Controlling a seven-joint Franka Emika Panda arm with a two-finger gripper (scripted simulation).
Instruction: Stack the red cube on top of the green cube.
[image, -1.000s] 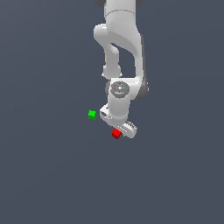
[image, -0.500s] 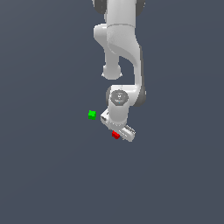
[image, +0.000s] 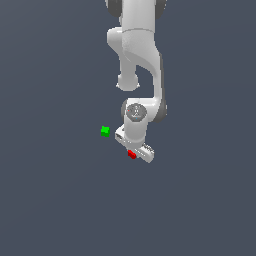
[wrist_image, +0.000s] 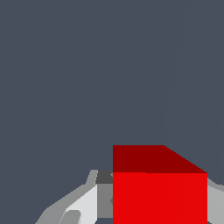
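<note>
The pincer (image: 134, 150) has dropped around the red cube (image: 131, 154), fingers flanking it; closure unclear. The green cube (image: 105, 131) sits well apart.

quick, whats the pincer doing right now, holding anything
Pincer: down around the red cube, fingers on both sides in the wrist view; whether it has closed on the cube cannot be told.

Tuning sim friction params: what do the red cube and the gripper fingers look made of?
Red cube: flat, matte, uniform red, no texture or highlights; material is open, perhaps plastic or painted wood. Gripper fingers: plain white-grey shading, matte, likely plastic or painted metal; a render cannot settle it.
</note>
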